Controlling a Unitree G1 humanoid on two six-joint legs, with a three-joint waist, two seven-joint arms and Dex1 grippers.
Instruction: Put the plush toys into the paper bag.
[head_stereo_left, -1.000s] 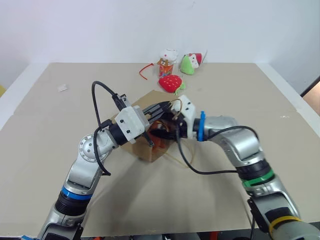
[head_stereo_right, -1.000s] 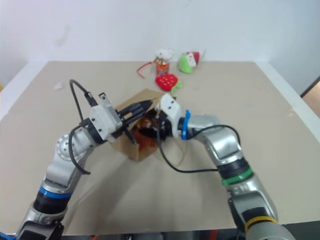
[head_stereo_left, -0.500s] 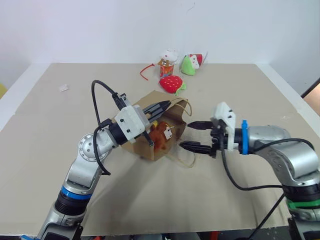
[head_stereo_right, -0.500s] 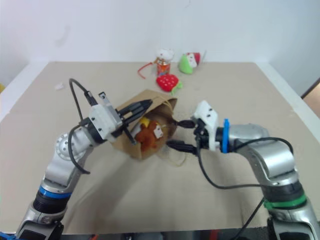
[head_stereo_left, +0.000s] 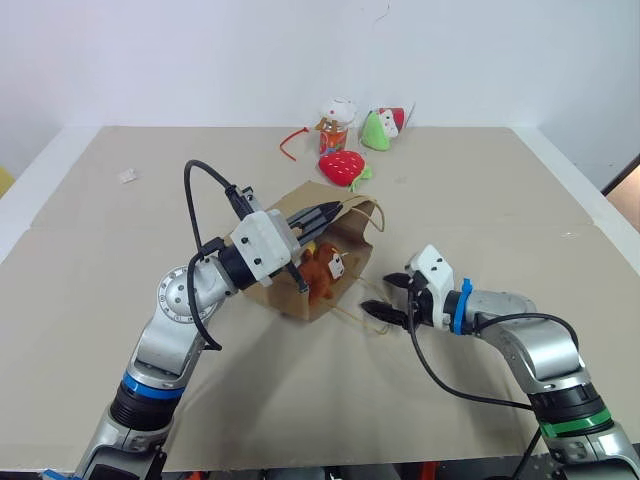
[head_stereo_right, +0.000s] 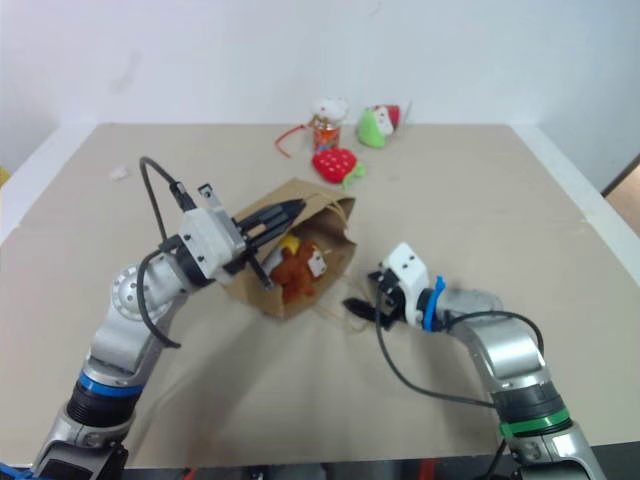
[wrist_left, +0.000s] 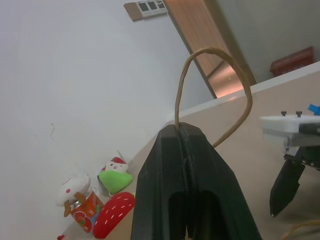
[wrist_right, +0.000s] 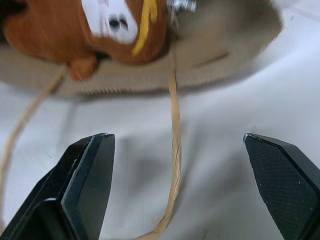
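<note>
The brown paper bag (head_stereo_left: 345, 240) lies on its side, its mouth facing my right arm. A brown-orange monkey plush (head_stereo_left: 320, 271) sits just inside the mouth, with a bit of yellow plush (head_stereo_right: 289, 243) behind it. My left gripper (head_stereo_left: 333, 209) is shut on the bag's upper cord handle (wrist_left: 216, 85) and holds the mouth up. My right gripper (head_stereo_left: 383, 296) is open and low over the table, just outside the mouth. The lower handle cord (wrist_right: 173, 150) lies on the table between its fingers (wrist_right: 85, 185), untouched.
At the table's far edge stand a red strawberry plush (head_stereo_left: 342, 167), a green plush (head_stereo_left: 377, 129), a white toy on an orange can (head_stereo_left: 334, 122) and a red cord (head_stereo_left: 291, 140). A small white scrap (head_stereo_left: 125, 175) lies far left.
My right gripper has pulled out of the bag's mouth, moving right and down toward the table, and the monkey stays in the bag. Its jaws have widened a little. The left gripper has kept still.
</note>
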